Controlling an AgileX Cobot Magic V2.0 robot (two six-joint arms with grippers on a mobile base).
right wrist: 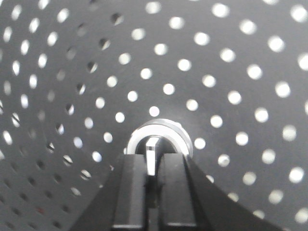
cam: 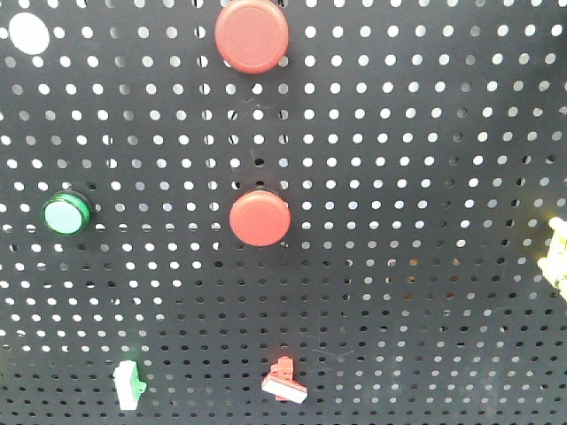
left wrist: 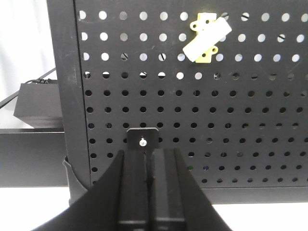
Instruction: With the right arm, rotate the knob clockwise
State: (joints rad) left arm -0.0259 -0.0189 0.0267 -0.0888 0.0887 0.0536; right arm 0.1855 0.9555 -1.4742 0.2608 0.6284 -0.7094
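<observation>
1. Black fingers [right wrist: 131, 187] of the right gripper [right wrist: 153, 162] are pressing from both sides on the pale centre bar of the knob [right wrist: 163, 126], so this gripper is pinching the knob.
2. The knob is sitting against the dark pegboard [right wrist: 231, 62], low in the middle of the right wrist view, and its silver ring is showing as an arc above the fingertips.
3. Light is coming through the round holes of the pegboard all around the knob.
4. The left gripper [left wrist: 149, 156] is facing the board with its two fingers pressed together. Only a thin dark line is showing between them, and they are holding nothing.
5. Just above the left fingertips a small black plate [left wrist: 143, 138] with one screw is showing. Higher and to the right, a yellow and white part [left wrist: 207, 38] is sitting tilted on the board.
6. At the left edge of that view a black box [left wrist: 38, 103] is resting beside the board's frame.
7. In the front view, the upper red button [cam: 252, 35] is standing straight above the lower red button [cam: 260, 218], and a green button [cam: 66, 213] is sitting well to the left of the lower one.
8. Near the bottom, a green and white switch [cam: 127, 385] and a red and white switch [cam: 283, 382] are sticking out, well apart from each other.
</observation>
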